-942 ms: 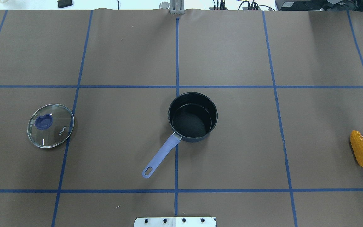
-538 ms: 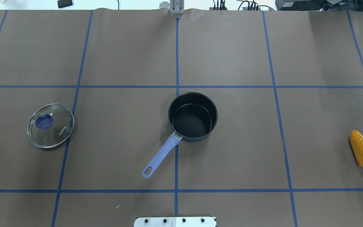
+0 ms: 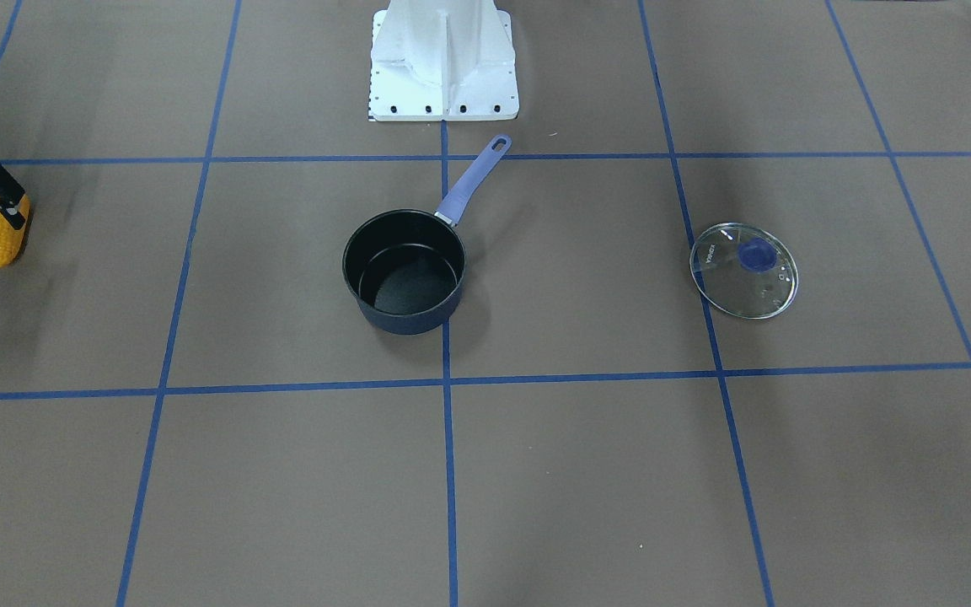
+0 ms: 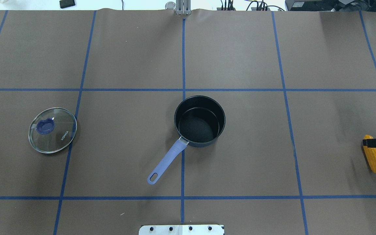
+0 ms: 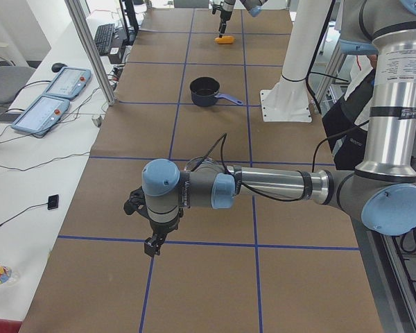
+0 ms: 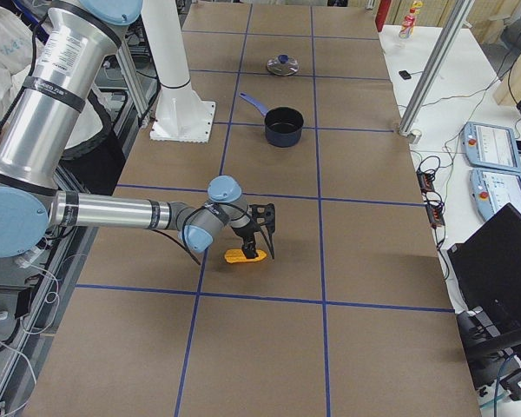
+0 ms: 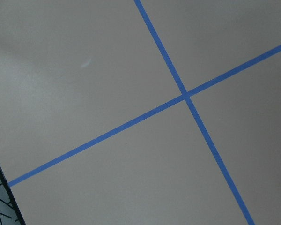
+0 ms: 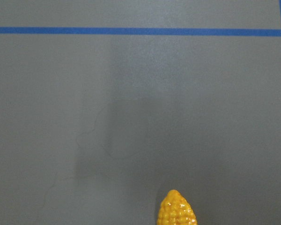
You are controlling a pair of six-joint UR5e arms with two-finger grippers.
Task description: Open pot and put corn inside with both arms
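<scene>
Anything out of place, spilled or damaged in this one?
Nothing stands out: the pot sits upright and empty, the lid lies flat well apart from it, and the corn lies whole.

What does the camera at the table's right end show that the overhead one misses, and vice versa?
Only the exterior right view shows the whole grey jointed right arm stretched out low, plus two pale blue control panels on a side bench. Only the overhead view shows the KONKA lettering on the round glass lid. Both show that lid lying apart from the empty dark navy saucepan with its lavender handle, the orange-yellow corn cob, and the black right gripper at the cob. The overhead view catches only the gripper's tip.
</scene>
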